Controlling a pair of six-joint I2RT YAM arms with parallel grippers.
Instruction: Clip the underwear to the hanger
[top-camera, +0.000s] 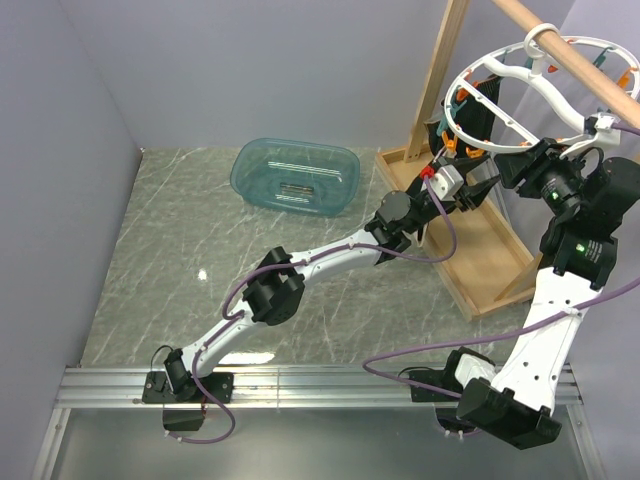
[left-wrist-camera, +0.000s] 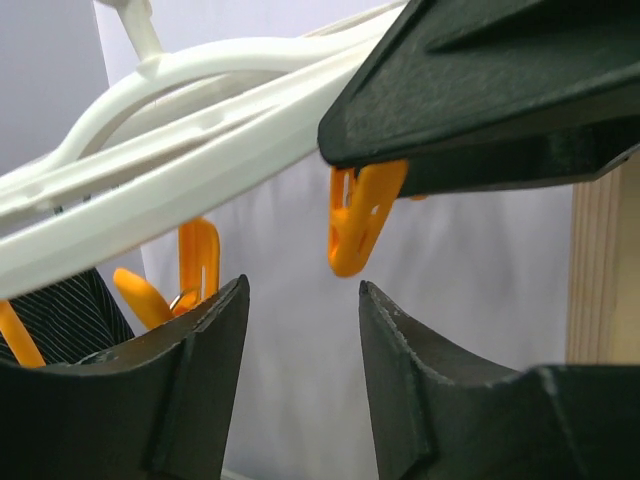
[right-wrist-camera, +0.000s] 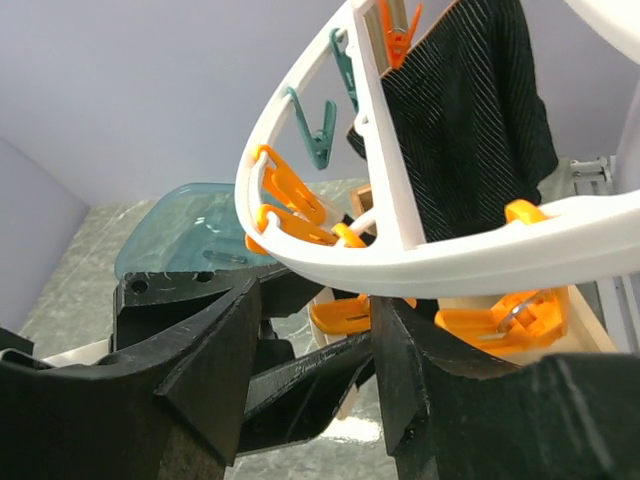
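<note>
The white ring hanger (top-camera: 463, 78) hangs by its hook from the wooden pole, with orange and teal clips dangling from it. A black striped fabric (top-camera: 492, 100) hangs from an orange clip (right-wrist-camera: 398, 35); no cream waistband shows, so I cannot tell if it is the underwear. My left gripper (top-camera: 487, 183) is open and empty just under the ring (left-wrist-camera: 200, 120), with an orange clip (left-wrist-camera: 360, 220) right above its jaws (left-wrist-camera: 300, 295). My right gripper (top-camera: 516, 163) is open and empty under the ring's rim (right-wrist-camera: 420, 255), its fingertips close to the left gripper's.
A teal basin (top-camera: 295, 178) stands at the back of the marble table. The wooden rack's base frame (top-camera: 480, 240) lies at the right, its pole (top-camera: 575, 60) overhead. A wooden post (left-wrist-camera: 605, 280) stands close on the left gripper's right. A teal clip (right-wrist-camera: 320, 130) hangs on the far rim.
</note>
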